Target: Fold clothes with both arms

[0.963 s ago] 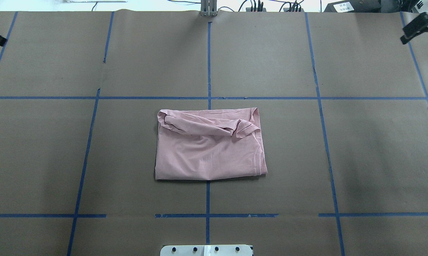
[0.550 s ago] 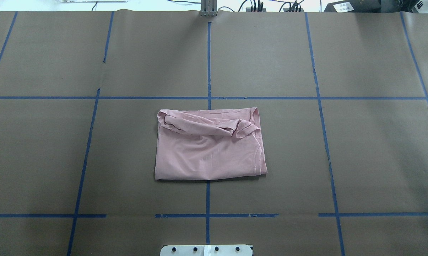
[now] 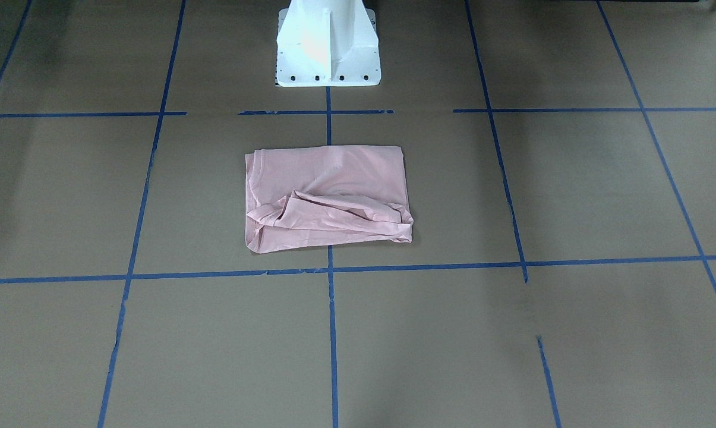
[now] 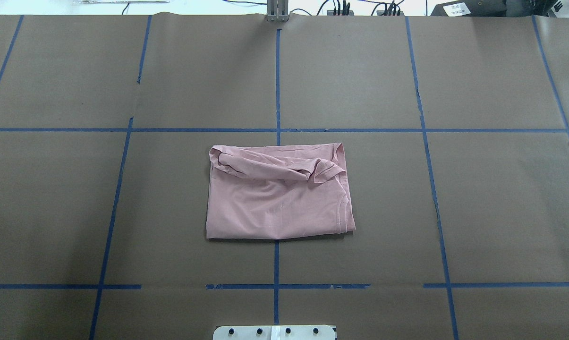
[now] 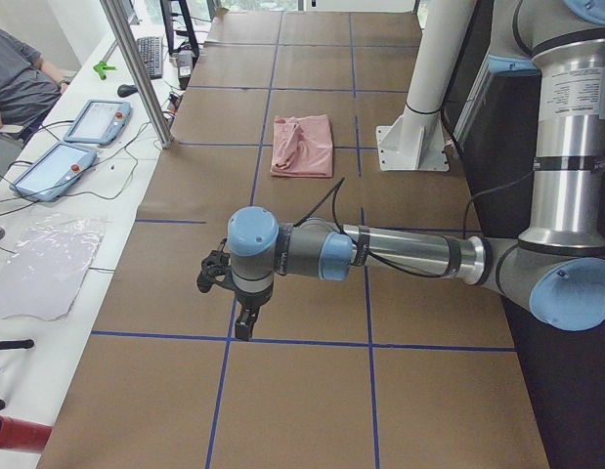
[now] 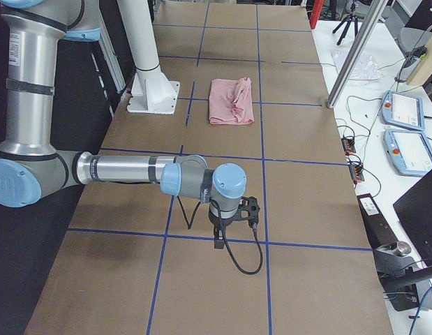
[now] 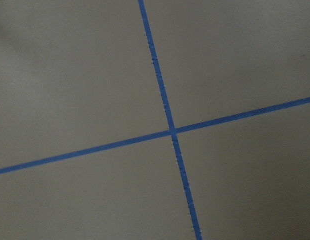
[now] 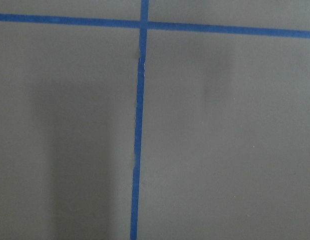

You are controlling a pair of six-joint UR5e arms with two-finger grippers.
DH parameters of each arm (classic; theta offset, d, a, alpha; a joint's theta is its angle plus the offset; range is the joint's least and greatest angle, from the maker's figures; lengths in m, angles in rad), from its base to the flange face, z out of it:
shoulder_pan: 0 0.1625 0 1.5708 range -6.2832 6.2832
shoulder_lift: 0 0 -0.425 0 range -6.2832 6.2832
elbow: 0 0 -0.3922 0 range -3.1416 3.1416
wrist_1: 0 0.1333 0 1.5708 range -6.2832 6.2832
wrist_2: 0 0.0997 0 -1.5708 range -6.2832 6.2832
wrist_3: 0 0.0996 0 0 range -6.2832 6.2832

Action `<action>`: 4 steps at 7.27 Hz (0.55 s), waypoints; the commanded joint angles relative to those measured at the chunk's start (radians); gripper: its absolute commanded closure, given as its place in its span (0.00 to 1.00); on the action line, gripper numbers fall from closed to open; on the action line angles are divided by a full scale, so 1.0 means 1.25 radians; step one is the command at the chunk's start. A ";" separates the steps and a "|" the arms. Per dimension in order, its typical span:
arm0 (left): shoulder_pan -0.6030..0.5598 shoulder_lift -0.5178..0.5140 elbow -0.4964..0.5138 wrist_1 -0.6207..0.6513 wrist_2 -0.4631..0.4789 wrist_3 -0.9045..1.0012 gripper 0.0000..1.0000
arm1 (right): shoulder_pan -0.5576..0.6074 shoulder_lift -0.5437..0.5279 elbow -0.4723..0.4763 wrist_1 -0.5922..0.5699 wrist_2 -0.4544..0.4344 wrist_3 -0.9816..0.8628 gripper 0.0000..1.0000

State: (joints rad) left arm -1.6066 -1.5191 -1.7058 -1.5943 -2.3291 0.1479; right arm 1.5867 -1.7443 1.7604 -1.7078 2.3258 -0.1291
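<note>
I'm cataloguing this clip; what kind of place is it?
Probably a robotics lab: left arm and right arm by a white pedestal, a table with a blue tape grid, and control tablets nearby.

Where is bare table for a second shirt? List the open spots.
Open: the taped squares on either side of the T-shirt, and the whole row beyond it, away from the robot. Tightest: the strip between the T-shirt and the white pedestal base.

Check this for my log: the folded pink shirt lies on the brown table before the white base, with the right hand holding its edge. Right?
No: the right hand is not on the shirt; the exterior right view shows it over the table, far away. The rest is right.
</note>
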 commanded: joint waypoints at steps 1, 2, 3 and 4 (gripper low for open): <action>-0.002 0.041 -0.007 -0.002 -0.062 -0.004 0.00 | 0.002 -0.010 0.008 0.016 0.010 0.004 0.00; -0.001 0.031 -0.006 0.000 -0.055 -0.009 0.00 | 0.003 0.010 0.015 0.018 0.006 0.020 0.00; -0.002 0.031 -0.007 0.002 -0.051 -0.009 0.00 | 0.002 0.025 0.024 0.015 -0.012 0.030 0.00; -0.002 0.038 -0.009 0.002 -0.051 -0.007 0.00 | 0.002 0.027 0.021 0.016 -0.017 0.030 0.00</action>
State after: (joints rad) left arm -1.6088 -1.4779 -1.7144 -1.5932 -2.3940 0.1384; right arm 1.5895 -1.7227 1.7841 -1.6881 2.3174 -0.0992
